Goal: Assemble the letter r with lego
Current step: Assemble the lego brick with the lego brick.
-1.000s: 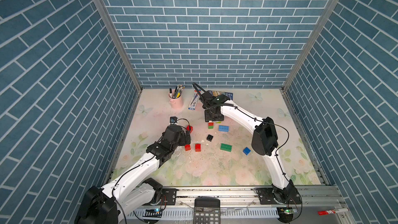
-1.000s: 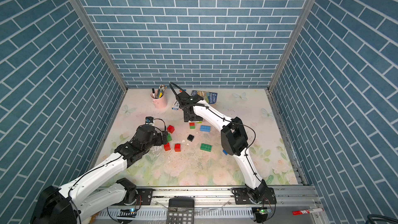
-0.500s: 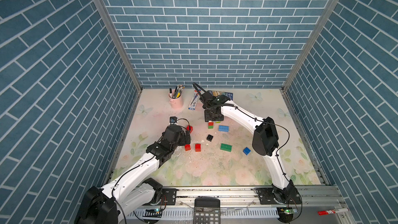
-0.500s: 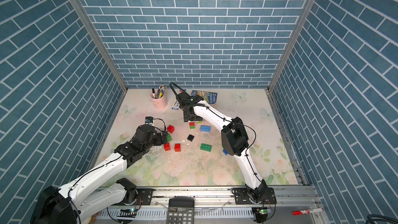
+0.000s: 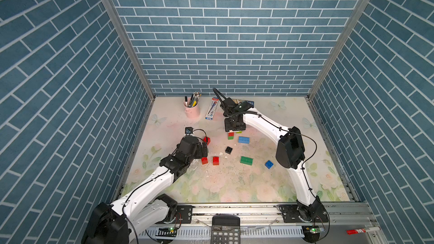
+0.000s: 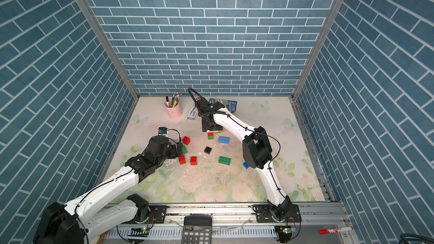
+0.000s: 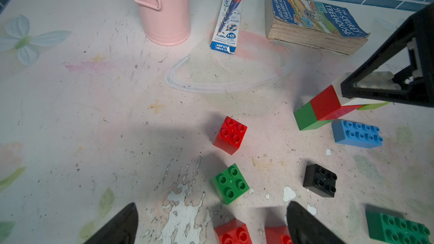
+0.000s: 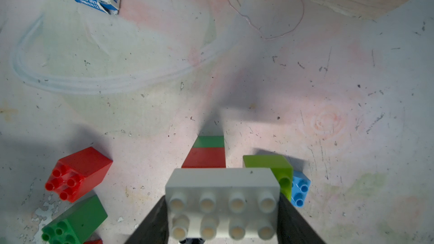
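My right gripper [image 8: 223, 217] is clamped on the white brick [image 8: 223, 181] atop the red-green stack [image 8: 204, 158], far-middle of this scuffed floral table [image 5: 234, 184]. My left gripper [image 7: 211, 207] is wide open by a green brick [image 7: 230, 183]. Blue brick walls [image 5: 223, 43] all around.

- Both top views are bright and evenly lit from above; the walls [image 5: 58, 90] splay steeply toward the edges.
- Soft grey shadows fall on the surface [image 7: 70, 113] in the left wrist view.
- Right wrist view: the near white brick [image 8: 223, 184] is slightly blurred.
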You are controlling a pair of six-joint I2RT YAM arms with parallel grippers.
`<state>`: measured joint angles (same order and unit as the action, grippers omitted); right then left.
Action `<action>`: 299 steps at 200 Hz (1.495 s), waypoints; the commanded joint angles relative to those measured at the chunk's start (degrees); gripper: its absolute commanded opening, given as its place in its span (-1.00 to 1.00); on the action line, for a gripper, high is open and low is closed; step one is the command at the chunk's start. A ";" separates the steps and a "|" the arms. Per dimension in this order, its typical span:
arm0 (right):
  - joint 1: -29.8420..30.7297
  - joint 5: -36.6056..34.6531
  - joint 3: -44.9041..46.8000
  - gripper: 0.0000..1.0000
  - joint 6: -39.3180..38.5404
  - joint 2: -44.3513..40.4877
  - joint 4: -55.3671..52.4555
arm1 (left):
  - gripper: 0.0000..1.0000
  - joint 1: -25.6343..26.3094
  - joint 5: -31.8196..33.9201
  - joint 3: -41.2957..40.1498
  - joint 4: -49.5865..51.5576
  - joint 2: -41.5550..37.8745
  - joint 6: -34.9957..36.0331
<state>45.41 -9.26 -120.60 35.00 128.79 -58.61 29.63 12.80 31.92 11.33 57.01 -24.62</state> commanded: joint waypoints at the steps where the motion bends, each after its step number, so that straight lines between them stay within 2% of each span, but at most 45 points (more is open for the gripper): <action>1: -0.62 -0.68 0.35 -0.84 -2.87 3.40 -5.31 | 0.99 -0.36 0.65 -0.04 0.92 0.35 -0.09; 70: -0.62 -0.44 1.44 -0.90 -3.25 7.06 -5.50 | 0.99 -0.35 1.04 0.44 1.53 0.73 -0.40; 126: -0.67 0.46 -4.73 -0.92 -6.34 13.12 -10.61 | 0.99 -0.36 1.35 0.45 1.77 1.39 -0.55; 186: -0.65 0.58 -6.45 -0.95 -6.88 16.28 -12.88 | 0.99 -0.34 1.63 0.91 2.03 2.05 -0.55; 242: -0.58 -0.31 -8.94 -0.92 -6.80 13.38 -12.50 | 0.99 -0.36 2.05 2.25 3.09 1.71 -0.01; 299: -0.49 -0.14 -12.11 -0.76 -6.31 11.42 -11.79 | 0.99 -0.36 1.92 3.38 3.43 1.42 -0.11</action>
<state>44.99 -9.10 -133.32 29.95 136.40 -64.71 29.63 13.96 33.82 13.41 59.11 -24.86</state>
